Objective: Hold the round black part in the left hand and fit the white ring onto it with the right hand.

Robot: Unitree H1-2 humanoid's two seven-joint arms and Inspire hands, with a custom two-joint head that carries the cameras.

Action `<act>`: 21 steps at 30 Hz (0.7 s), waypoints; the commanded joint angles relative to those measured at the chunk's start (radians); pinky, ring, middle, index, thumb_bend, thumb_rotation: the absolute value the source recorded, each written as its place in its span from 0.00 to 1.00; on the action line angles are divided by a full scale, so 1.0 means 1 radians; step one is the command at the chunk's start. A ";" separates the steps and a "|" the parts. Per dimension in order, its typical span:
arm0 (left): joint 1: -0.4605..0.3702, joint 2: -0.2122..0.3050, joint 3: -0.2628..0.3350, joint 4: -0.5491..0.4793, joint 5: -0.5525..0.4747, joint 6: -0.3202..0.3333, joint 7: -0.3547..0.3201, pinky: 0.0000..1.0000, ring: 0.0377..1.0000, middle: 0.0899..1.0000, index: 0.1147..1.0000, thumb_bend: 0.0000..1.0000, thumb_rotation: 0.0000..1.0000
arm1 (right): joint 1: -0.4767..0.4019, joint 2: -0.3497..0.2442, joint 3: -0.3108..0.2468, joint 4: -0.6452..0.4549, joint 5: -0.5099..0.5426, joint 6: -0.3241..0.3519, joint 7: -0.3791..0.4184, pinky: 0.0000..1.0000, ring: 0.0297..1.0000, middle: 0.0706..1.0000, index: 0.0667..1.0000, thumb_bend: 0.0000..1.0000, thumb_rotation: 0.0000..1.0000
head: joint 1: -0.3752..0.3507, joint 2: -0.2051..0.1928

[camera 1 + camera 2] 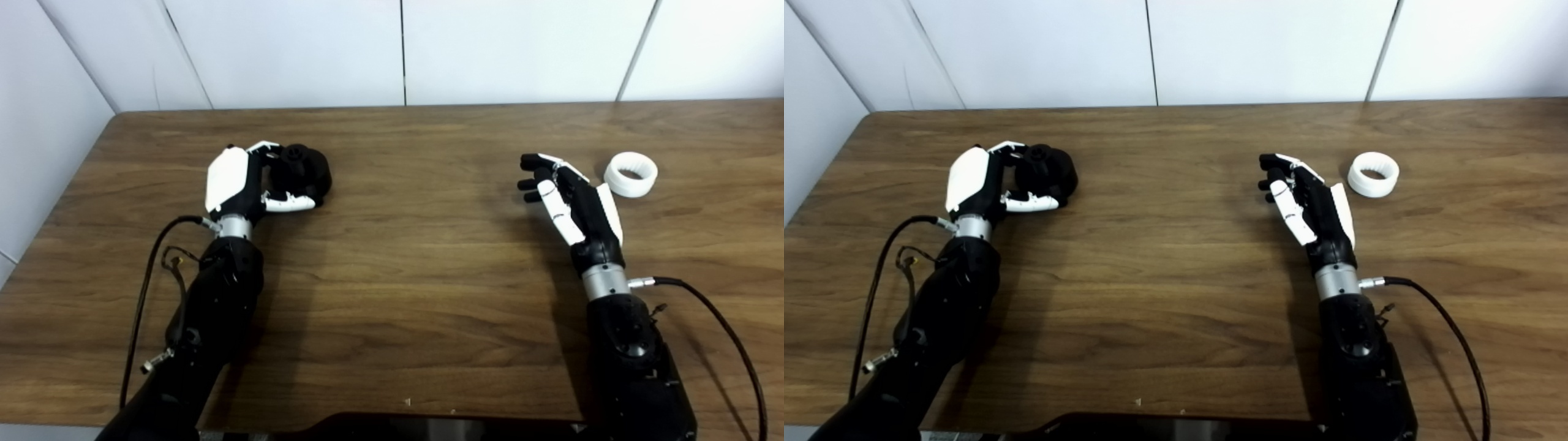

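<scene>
The round black part [304, 169] rests on the wooden table [404, 263] at the left. My left hand [245, 180] is curled around it from the left, fingers over its top and thumb below it, touching it. The white ring [631, 174] lies flat on the table at the right. My right hand [566, 196] is open and empty, fingers bent to the left, just left of the ring and apart from it. In the right eye view the ring [1373, 174] and the right hand [1304, 196] show the same gap.
White wall panels [404, 49] stand behind the table's far edge. A cable [716, 318] loops from the right wrist and another cable [147, 288] from the left forearm. A dark edge [429, 425] shows at the bottom.
</scene>
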 commanded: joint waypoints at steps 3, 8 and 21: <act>0.017 -0.008 -0.024 -0.017 0.015 -0.002 -0.024 1.00 0.74 0.61 0.61 1.00 0.28 | -0.027 -0.007 -0.009 -0.021 0.002 -0.036 -0.001 0.62 0.67 0.75 0.71 0.45 0.78 | 0.000 0.002; 0.031 -0.026 -0.044 -0.034 0.027 -0.011 -0.018 1.00 0.74 0.60 0.61 1.00 0.29 | -0.027 -0.008 -0.009 -0.018 0.001 -0.043 -0.002 0.63 0.67 0.75 0.71 0.45 0.78 | 0.002 0.001; 0.077 -0.047 -0.103 -0.144 0.033 -0.032 -0.064 1.00 0.77 0.63 0.62 0.99 0.28 | -0.037 -0.013 -0.010 -0.017 -0.010 -0.044 -0.004 0.62 0.67 0.75 0.73 0.45 0.81 | 0.001 -0.001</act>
